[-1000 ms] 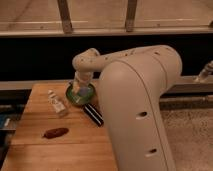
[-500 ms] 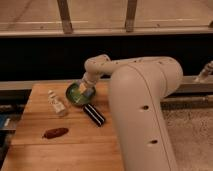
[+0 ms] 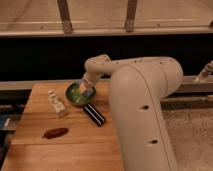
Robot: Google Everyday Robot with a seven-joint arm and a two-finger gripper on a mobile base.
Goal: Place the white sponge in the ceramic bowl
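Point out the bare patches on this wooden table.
Free: the wooden table's near-left corner in front of the reddish-brown oblong lump, and its far-left corner. Crowded: the far right, where the gripper hangs over the green ceramic bowl, by the black bar and white bottle.

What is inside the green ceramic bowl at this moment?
The white sponge lies over the ceramic bowl, with the gripper right at it. The arm covers the bowl's right part, so anything there stays hidden.
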